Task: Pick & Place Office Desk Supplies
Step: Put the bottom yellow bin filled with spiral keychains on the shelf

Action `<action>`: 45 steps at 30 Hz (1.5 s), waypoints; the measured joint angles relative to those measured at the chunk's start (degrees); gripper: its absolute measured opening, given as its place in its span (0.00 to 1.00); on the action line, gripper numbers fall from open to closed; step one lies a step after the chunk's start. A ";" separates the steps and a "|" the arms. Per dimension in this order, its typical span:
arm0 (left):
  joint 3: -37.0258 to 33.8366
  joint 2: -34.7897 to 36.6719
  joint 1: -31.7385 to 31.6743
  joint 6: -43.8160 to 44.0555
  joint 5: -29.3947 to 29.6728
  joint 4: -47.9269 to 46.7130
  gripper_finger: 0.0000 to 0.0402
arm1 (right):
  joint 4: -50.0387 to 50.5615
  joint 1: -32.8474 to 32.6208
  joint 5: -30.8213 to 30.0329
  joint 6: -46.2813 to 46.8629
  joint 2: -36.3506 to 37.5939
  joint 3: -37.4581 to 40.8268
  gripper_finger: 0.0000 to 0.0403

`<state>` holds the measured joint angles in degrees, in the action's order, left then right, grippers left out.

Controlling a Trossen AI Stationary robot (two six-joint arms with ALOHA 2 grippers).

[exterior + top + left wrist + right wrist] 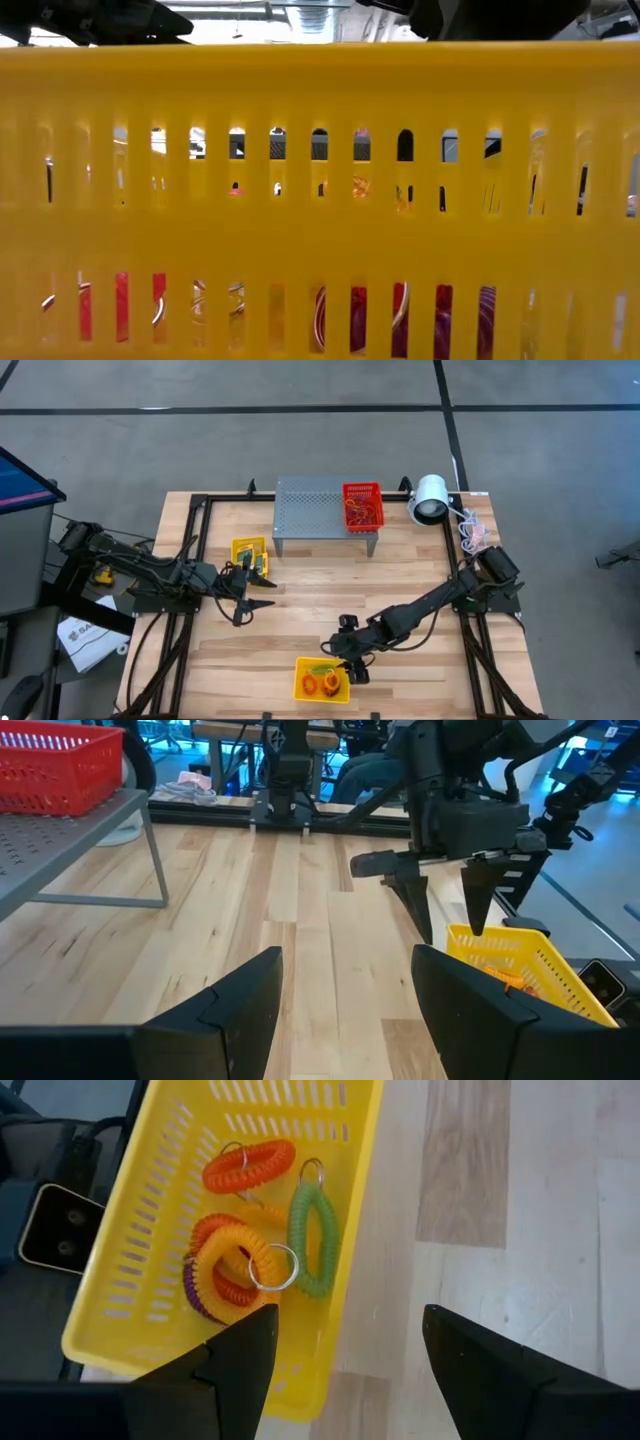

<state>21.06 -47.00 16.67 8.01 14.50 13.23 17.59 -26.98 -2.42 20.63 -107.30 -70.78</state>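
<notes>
A yellow slotted basket (pixel 322 680) stands at the table's near edge. It holds coiled loops: an orange one (pixel 248 1165), a green one (pixel 313 1240), and a yellow one (pixel 235 1260) lying over orange and purple ones. My right gripper (pixel 348 1320) hangs open and empty above the basket's right rim (pixel 352 665), slanting down. Yellow-and-green crayon boxes (pixel 250 554) stand in a second yellow basket on the table's left part. My left gripper (pixel 262 601) stands open and empty just nearer than them, pointing toward the table's right.
A grey perforated stand (pixel 310 506) at the far middle carries a red basket (pixel 362 505) with more loops. A white lamp (pixel 430 498) lies at the far right corner. Bare wood lies between the stand and the yellow basket. In the low view the basket's wall (pixel 320 200) fills the picture.
</notes>
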 joint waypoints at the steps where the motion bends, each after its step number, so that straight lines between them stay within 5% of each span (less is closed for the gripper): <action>1: 0.00 0.00 0.00 0.00 0.00 0.00 0.54 | 0.10 0.00 -0.02 -0.01 -0.08 0.00 0.61; 16: -0.02 0.00 -0.02 0.43 0.00 -0.32 0.54 | 0.54 0.42 1.38 0.48 -2.59 0.00 0.57; 30: -0.02 0.00 -0.02 0.44 0.00 -0.33 0.54 | 3.22 1.19 1.89 0.38 -2.52 -0.01 0.03; 45: -0.02 0.00 -0.02 1.31 0.00 -0.34 0.54 | 3.80 4.72 -3.86 8.37 -2.48 -0.02 0.04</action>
<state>21.04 -47.00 16.64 9.32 14.50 12.89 21.39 -22.27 -6.27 29.00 -109.78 -70.81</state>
